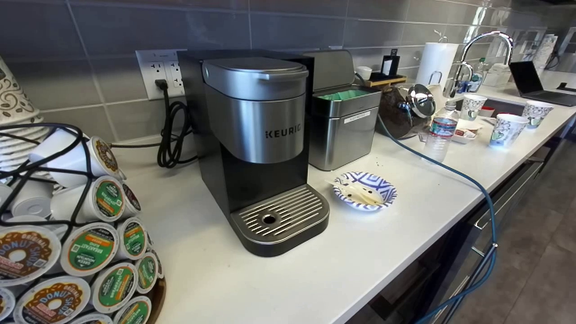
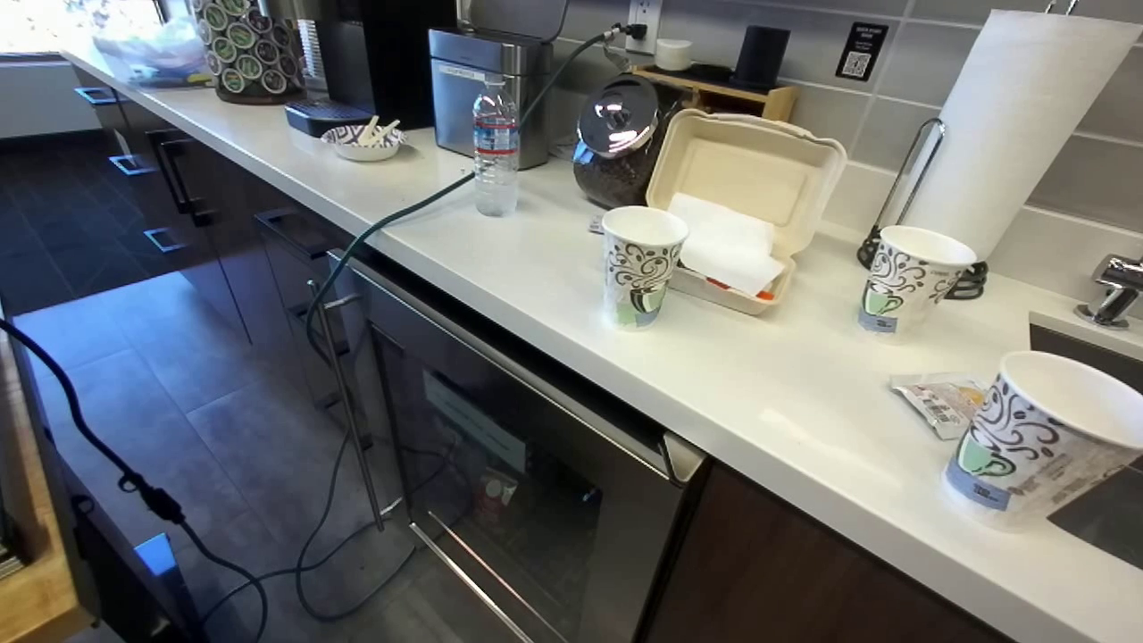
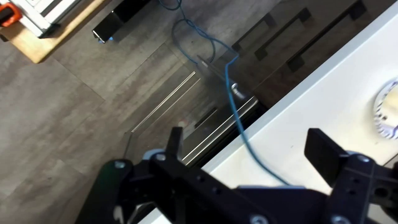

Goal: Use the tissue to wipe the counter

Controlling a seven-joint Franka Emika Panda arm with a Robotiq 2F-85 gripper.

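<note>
Gripper (image 3: 245, 139) is spread wide, empty; tissue (image 2: 725, 237) is best pinched lightly from above, box (image 2: 755, 168) left unmoved.

Landmark: coffee maker (image 1: 261, 117), upright. Coffee pods (image 1: 90, 249) are heaped on one side of it; a metal bin (image 1: 346, 137), lid (image 1: 332, 69) raised, stands just beside it, opposite. A patterned bowl (image 1: 382, 192) holding pale sticks (image 2: 368, 131) sits near its drip tray (image 1: 288, 220). A water bottle (image 1: 442, 135) stands farther from it; three paper cups (image 1: 507, 130) and an open laptop (image 1: 531, 82) are well apart.

White counter (image 1: 414, 198); black gripper (image 3: 245, 138); blue-and-white patterned bowl (image 1: 382, 184); blue cable (image 3: 231, 96).
</note>
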